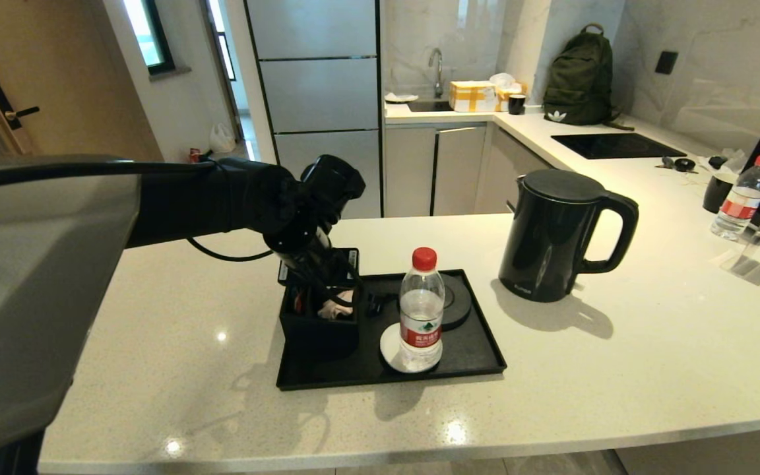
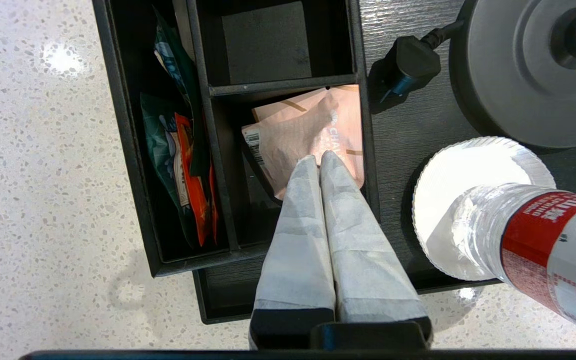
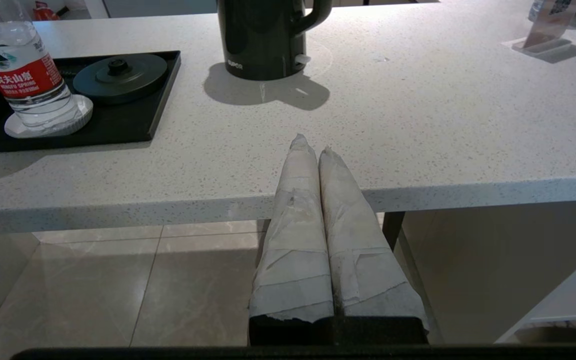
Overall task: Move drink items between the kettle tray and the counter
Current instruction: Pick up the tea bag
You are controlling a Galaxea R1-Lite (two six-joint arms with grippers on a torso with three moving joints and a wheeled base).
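Observation:
The matte black kettle (image 1: 551, 237) (image 3: 263, 40) stands on the speckled counter (image 1: 617, 369), to the right of the black kettle tray (image 1: 479, 359). My left gripper (image 2: 319, 159) (image 1: 334, 290) reaches down into the compartmented box (image 2: 133, 150) on the tray, shut on a pale pink sachet (image 2: 308, 130) (image 1: 337, 309) that puckers at the fingertips. A second pink sachet seems to lie behind it. The round kettle base (image 2: 528, 75) (image 1: 456, 300) is bare. My right gripper (image 3: 313, 145) hangs shut and empty, just off the counter's front edge.
A clear water bottle with a red cap (image 1: 421, 310) (image 2: 543, 235) stands on a white coaster (image 2: 468, 170) in the tray, close to my left arm. Green and orange packets (image 2: 183, 150) fill the box's outer slot. Another bottle (image 1: 739, 198) stands at the far right.

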